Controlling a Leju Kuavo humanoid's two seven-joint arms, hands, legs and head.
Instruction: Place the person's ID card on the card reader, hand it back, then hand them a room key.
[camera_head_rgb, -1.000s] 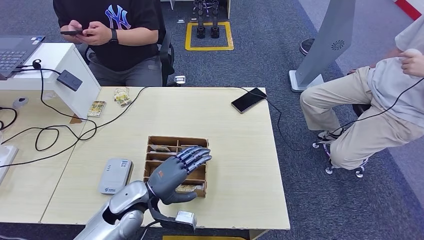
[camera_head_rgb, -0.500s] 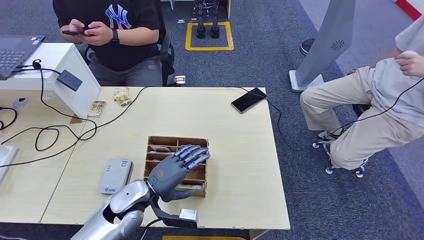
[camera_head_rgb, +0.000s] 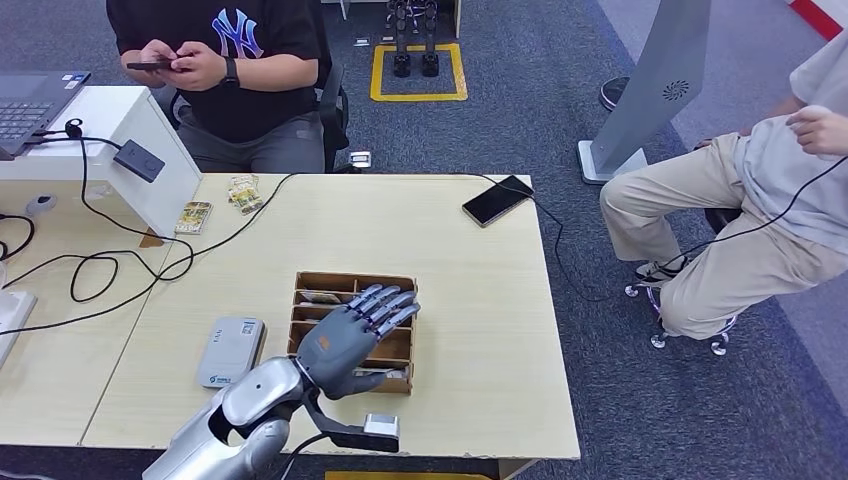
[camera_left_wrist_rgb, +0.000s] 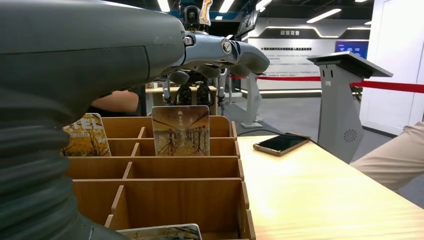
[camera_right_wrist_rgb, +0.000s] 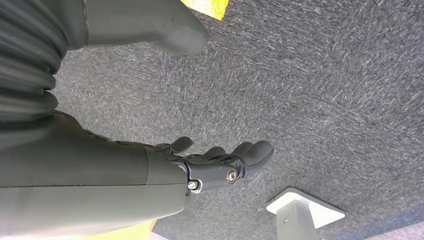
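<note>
Grey carpet surrounds a pale wooden table that carries everything. At its near edge, the left hand reaches over a brown wooden organizer, fingers spread and straight above the compartments, holding nothing. From the left wrist view, those fingers hover over the dividers, clear of a room key card standing upright in a farther compartment; another card leans in the compartment beside it, and a third lies in the nearest row. Just beside the organizer, towards the table's left edge, a grey card reader lies flat. The right hand hangs over the carpet, fingers loosely apart, empty. Farther across the table, black cables loop near the left side, and a dark phone rests by the far right corner. Small cards lie at the far edge; whether one is the ID card cannot be told. Beyond that edge, a seated person in a black shirt holds a phone; another person sits to the right.
</note>
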